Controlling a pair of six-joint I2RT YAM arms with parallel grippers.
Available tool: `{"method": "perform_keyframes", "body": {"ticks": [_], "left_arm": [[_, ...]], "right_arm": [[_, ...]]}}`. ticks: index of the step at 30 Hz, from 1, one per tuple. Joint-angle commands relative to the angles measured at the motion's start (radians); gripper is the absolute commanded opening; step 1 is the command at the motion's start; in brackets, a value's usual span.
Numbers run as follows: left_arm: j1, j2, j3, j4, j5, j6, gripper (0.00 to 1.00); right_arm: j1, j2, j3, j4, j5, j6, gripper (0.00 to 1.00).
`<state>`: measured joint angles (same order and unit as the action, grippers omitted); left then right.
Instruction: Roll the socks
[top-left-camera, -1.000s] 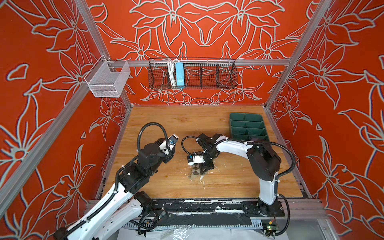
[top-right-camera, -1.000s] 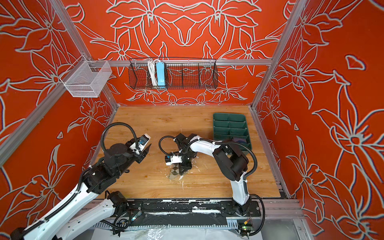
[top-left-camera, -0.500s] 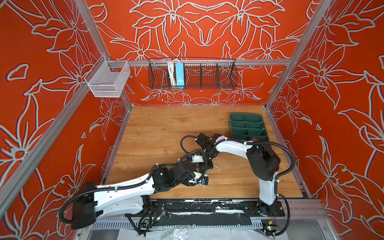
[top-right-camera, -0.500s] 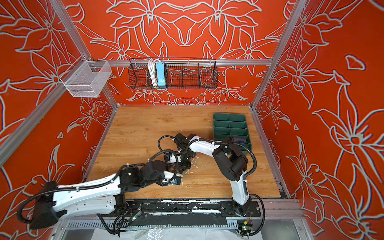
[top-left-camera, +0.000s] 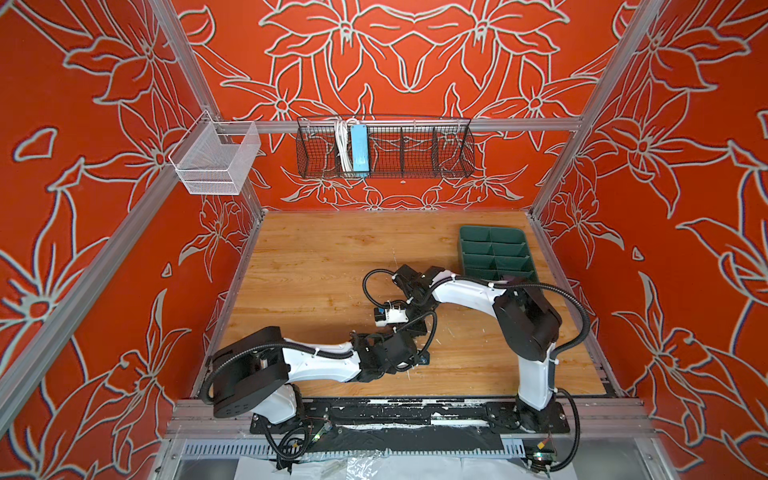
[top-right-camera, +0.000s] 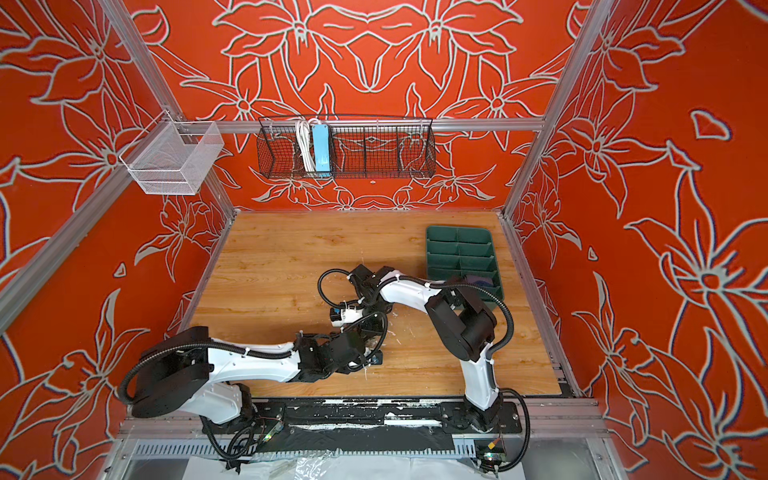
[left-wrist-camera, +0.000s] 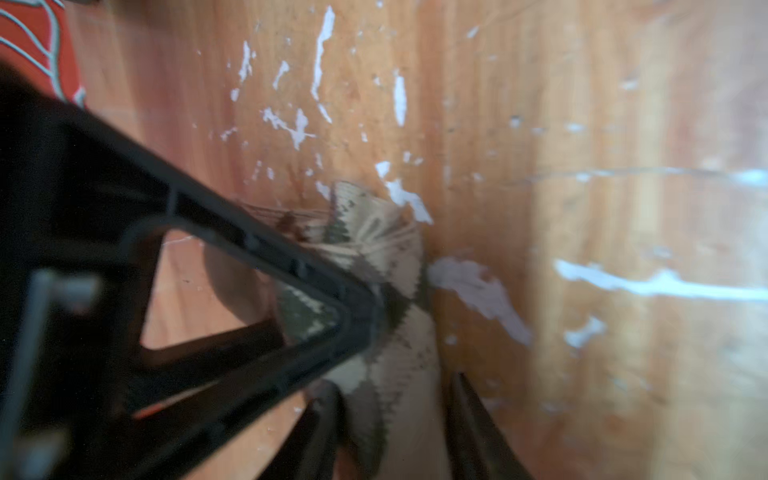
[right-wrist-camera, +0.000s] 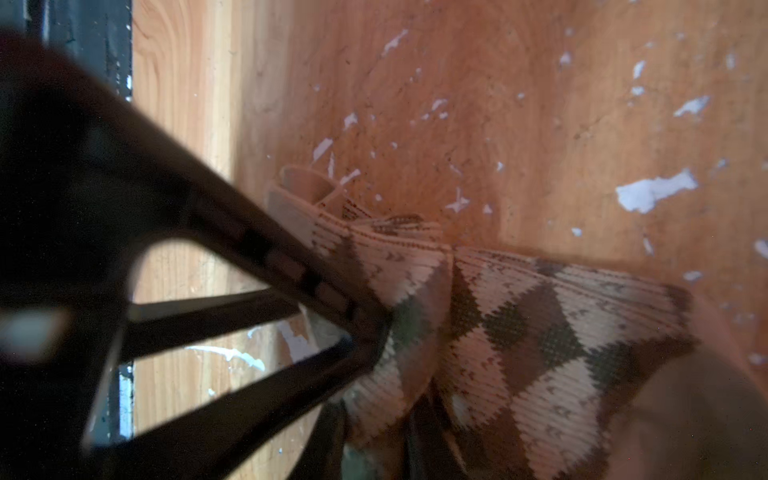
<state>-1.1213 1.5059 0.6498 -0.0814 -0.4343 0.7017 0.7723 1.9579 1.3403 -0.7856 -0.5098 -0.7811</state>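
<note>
Argyle sock (right-wrist-camera: 519, 332): beige with olive-brown diamonds, bunched into folds, laid on the wooden table (right-wrist-camera: 498, 104).
Purple sock (top-right-camera: 478, 279): partly seen, tucked in the green tray (top-right-camera: 440, 249).

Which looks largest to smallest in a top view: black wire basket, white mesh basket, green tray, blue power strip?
Black wire basket
White mesh basket and green tray: alike
Blue power strip

argyle sock (right-wrist-camera: 519, 332): ribbed knit cloth, matt. surface (right-wrist-camera: 540, 104): wood grain, worn, white flaked patches. green tray (top-left-camera: 478, 254): matt plastic. wall basket (top-left-camera: 415, 153): black wire.
</note>
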Motion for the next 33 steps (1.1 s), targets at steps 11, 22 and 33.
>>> {"method": "perform_keyframes", "body": {"ticks": [11, 22, 33], "left_arm": [[-0.005, 0.051, 0.004, -0.114, 0.038, -0.078, 0.00], [-0.003, 0.033, 0.020, -0.246, 0.128, -0.037, 0.00], [0.136, 0.165, 0.314, -0.574, 0.469, -0.070, 0.00]], "right_arm": [[-0.122, -0.202, -0.181, 0.227, -0.068, 0.081, 0.18], [-0.336, -0.476, -0.373, 0.563, -0.049, 0.390, 0.30], [-0.411, -0.843, -0.644, 1.067, 0.243, 0.637, 0.51]]}}
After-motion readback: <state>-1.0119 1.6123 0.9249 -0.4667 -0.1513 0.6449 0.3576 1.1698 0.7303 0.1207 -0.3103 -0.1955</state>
